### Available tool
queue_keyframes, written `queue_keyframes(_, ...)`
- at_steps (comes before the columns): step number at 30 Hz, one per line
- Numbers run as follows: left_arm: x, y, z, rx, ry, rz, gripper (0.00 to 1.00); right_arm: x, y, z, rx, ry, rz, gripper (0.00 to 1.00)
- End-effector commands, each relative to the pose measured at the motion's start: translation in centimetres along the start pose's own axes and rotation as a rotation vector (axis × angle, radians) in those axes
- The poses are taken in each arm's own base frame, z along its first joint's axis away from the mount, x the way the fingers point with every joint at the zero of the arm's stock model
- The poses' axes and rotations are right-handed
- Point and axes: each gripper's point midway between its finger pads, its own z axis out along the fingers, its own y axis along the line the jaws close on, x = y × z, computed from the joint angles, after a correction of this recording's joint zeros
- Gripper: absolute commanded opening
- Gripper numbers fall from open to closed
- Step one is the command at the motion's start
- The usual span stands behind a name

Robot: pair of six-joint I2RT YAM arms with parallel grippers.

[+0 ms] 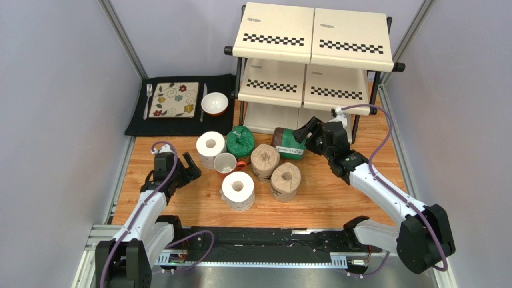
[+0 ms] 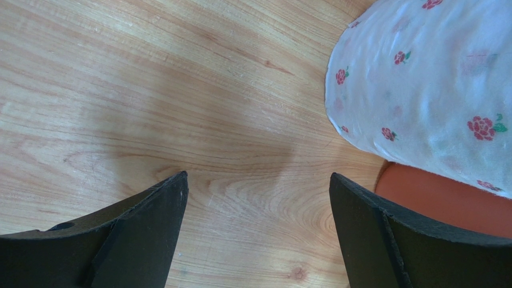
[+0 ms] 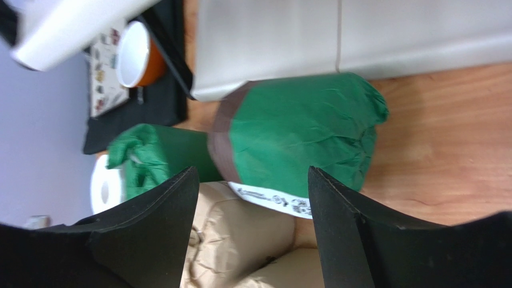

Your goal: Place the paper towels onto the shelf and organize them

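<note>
The shelf [image 1: 312, 54] stands at the back right, and its tiers show no rolls. Six paper towels sit on the table in front of it: two white [image 1: 210, 147] [image 1: 238, 190], two tan [image 1: 265, 161] [image 1: 286, 180], one upright green [image 1: 242, 141], and one green roll [image 1: 287, 143] on its side by the lowest tier. My right gripper [image 1: 305, 133] is open just right of that roll; in the right wrist view it [image 3: 252, 174] faces the roll [image 3: 300, 132], which lies beyond the fingertips. My left gripper [image 1: 187, 165] is open and empty over bare wood [image 2: 258, 180], left of the white floral roll [image 2: 426, 84].
A white-and-orange mug [image 1: 226, 162] lies among the rolls. A black placemat [image 1: 180, 126] at the back left holds a flowered plate [image 1: 174, 99], a fork [image 1: 148, 99], a knife [image 1: 203, 102] and a small white bowl [image 1: 214, 103]. Grey walls close both sides.
</note>
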Motion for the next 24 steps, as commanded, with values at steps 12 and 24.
queue_keyframes(12,-1.4,-0.7,-0.3,0.021,-0.031,0.011,0.96,-0.3,-7.0,0.6,-0.051,0.079,0.137,0.87)
queue_keyframes(24,-1.3,-0.6,-0.3,0.017,-0.029,0.01,0.96,0.5,-4.5,1.1,-0.303,0.147,0.185,0.87)
